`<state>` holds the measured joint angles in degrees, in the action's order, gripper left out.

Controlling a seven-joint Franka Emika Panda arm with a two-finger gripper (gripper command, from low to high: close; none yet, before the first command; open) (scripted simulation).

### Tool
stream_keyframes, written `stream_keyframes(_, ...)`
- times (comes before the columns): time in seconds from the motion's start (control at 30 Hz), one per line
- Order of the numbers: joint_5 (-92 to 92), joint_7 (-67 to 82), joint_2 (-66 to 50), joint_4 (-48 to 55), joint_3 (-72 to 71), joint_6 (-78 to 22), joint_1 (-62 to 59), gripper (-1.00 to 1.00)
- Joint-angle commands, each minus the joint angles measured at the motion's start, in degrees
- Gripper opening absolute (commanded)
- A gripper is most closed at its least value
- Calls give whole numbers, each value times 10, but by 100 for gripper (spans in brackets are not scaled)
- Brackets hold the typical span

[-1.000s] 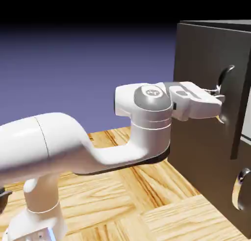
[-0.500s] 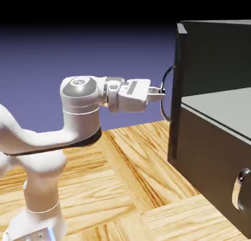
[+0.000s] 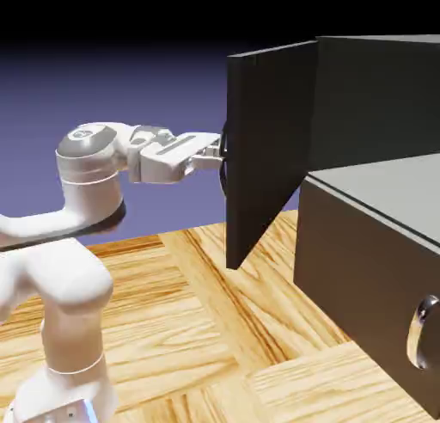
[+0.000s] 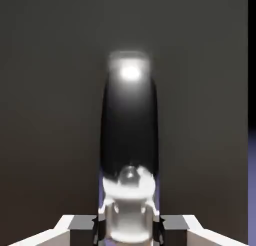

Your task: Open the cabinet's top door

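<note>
- Pulling stage: my gripper (image 3: 221, 149), left of centre, is clamped on the handle (image 4: 129, 140) of the top door (image 3: 266, 146).
- Door is swung well out from the cabinet (image 3: 378, 198) on the right.
- Next, I reckon: keep following the arc, then let go.

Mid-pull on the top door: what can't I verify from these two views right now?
- Top door front and handle: in the exterior view the door faces away, so only a sliver shows beside the gripper.
- Cabinet's right side: cut off by the exterior view's edge.
</note>
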<state>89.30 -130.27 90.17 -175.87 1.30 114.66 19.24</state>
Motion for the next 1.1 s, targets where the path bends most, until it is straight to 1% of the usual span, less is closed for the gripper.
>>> stream_keyframes(0.0,-20,0,0,0,-21,-12,3,-100)
stream_keyframes(0.3,-194,-17,-39,29,-208,-123,27,-100)
stream_keyframes(0.57,-344,-49,-128,111,-374,-235,-2,-100)
stream_keyframes(0.83,-469,-79,-231,260,-537,-363,-119,-100)
stream_keyframes(1.07,-535,-86,-281,406,-654,-464,-258,-100)
